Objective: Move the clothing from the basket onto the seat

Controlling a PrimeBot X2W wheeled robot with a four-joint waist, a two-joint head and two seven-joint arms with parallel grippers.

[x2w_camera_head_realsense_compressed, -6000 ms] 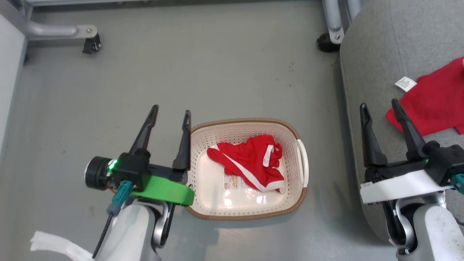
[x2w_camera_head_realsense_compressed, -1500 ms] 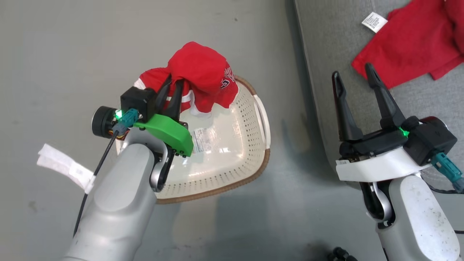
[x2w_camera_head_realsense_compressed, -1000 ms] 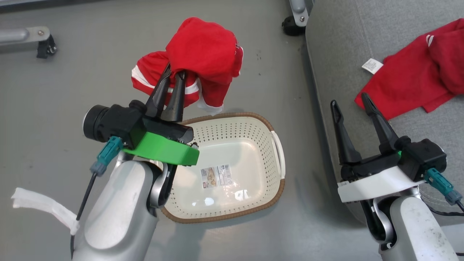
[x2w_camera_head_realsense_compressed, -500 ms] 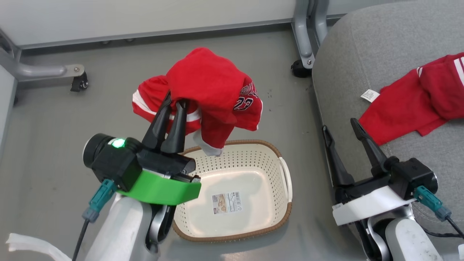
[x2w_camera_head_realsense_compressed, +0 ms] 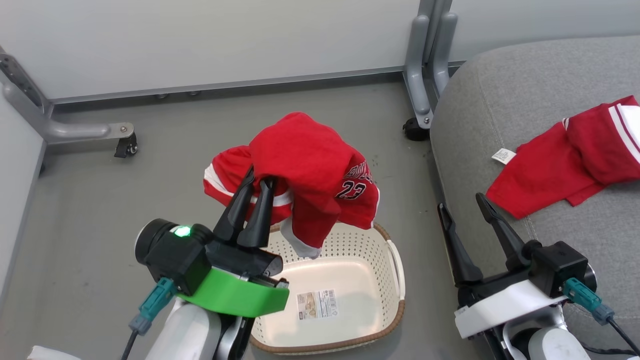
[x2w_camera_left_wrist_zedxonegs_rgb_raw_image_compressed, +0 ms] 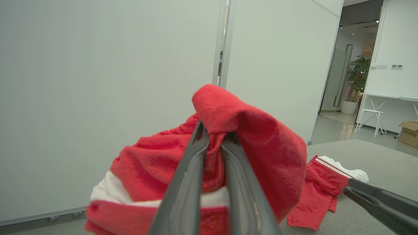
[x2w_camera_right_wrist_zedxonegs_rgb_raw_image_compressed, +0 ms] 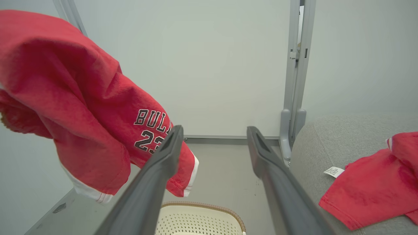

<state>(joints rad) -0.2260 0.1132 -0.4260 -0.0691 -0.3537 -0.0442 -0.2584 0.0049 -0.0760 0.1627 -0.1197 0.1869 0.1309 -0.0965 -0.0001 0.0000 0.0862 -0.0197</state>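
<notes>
My left gripper [x2w_camera_head_realsense_compressed: 260, 182] [x2w_camera_left_wrist_zedxonegs_rgb_raw_image_compressed: 214, 133] is shut on a red jersey [x2w_camera_head_realsense_compressed: 310, 170] [x2w_camera_left_wrist_zedxonegs_rgb_raw_image_compressed: 254, 143] [x2w_camera_right_wrist_zedxonegs_rgb_raw_image_compressed: 75, 98] with white trim and the number 23, holding it in the air above the far left of the basket. The cream basket [x2w_camera_head_realsense_compressed: 345, 280] [x2w_camera_right_wrist_zedxonegs_rgb_raw_image_compressed: 199, 218] with a brown rim stands on the floor, bare but for a sticker [x2w_camera_head_realsense_compressed: 316, 304]. A second red garment [x2w_camera_head_realsense_compressed: 565, 160] [x2w_camera_left_wrist_zedxonegs_rgb_raw_image_compressed: 313, 192] [x2w_camera_right_wrist_zedxonegs_rgb_raw_image_compressed: 375, 186] with a white tag lies on the grey seat [x2w_camera_head_realsense_compressed: 505, 100] [x2w_camera_right_wrist_zedxonegs_rgb_raw_image_compressed: 326, 140] at the right. My right gripper [x2w_camera_head_realsense_compressed: 462, 206] [x2w_camera_right_wrist_zedxonegs_rgb_raw_image_compressed: 214, 130] is open with nothing between its fingers, at the seat's near left edge.
A pale wall runs along the back. Grey metal frame legs on castors stand at the back left [x2w_camera_head_realsense_compressed: 75, 132] and beside the seat [x2w_camera_head_realsense_compressed: 422, 75]. Grey floor [x2w_camera_head_realsense_compressed: 125, 200] lies around the basket.
The jersey lay in the basket six seconds ago; my left gripper has taken it and lifted it out. The camera has tilted up, showing the wall. The right gripper stays open.
</notes>
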